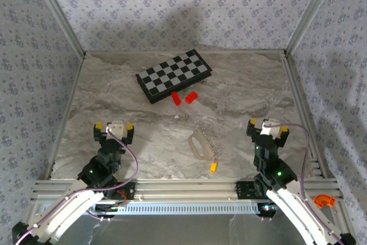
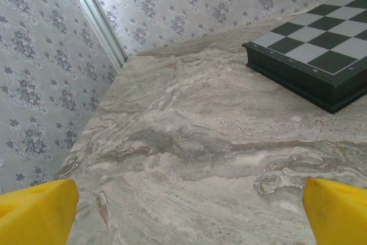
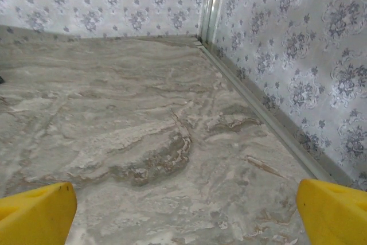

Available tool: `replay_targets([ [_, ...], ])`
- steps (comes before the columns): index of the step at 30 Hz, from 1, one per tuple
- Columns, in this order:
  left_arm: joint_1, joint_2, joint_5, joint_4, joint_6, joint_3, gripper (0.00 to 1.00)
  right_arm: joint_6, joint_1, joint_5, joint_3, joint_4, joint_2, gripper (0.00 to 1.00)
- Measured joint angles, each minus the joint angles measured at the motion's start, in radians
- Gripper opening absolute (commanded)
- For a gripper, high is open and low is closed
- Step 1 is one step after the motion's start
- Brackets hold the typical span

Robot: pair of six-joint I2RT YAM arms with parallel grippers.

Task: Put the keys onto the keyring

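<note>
Jaws on both arms stand spread wide and hold nothing. The left gripper (image 1: 114, 125) and the right gripper (image 1: 267, 124) hang well above the near part of the table (image 1: 143, 119), and each wrist view shows yellow fingers (image 2: 37, 210) at the frame's corners with bare marble between them.

The key (image 1: 213, 166), a small yellow-orange oblong, lies between the two arms near the table's near edge. It is left of the right gripper and a little nearer than it. That gripper looks clearly the closer of the two. The key's long axis runs roughly near to far, with a slight tilt.

Just beyond it lies the keyring (image 1: 200, 143), a pale oval loop, long axis near-far and leaning right at its near end. Its beaded chain (image 1: 210, 148) runs down the right side toward the key. Chain and key appear to touch.

The chessboard (image 1: 174, 74) and two red blocks (image 1: 176, 98) sit well apart on the far side. Nothing appears to stand between either gripper and the key, so a leftward, slightly nearward reach by the right arm seems the likely next move.
</note>
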Motion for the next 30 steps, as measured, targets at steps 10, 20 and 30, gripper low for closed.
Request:
replay_targets([
  [10, 0.183, 0.124, 0.149, 0.126, -0.002, -0.033, 1.00, -0.092, -0.149, -0.261, -0.136, 0.222, 0.010, 1.00],
  [20, 0.360, 0.426, 0.262, 0.286, -0.052, -0.019, 1.00, -0.103, -0.246, -0.353, -0.138, 0.455, 0.274, 0.99],
  [30, 0.446, 0.661, 0.339, 0.478, -0.062, 0.033, 1.00, -0.123, -0.290, -0.402, -0.070, 0.774, 0.785, 0.99],
])
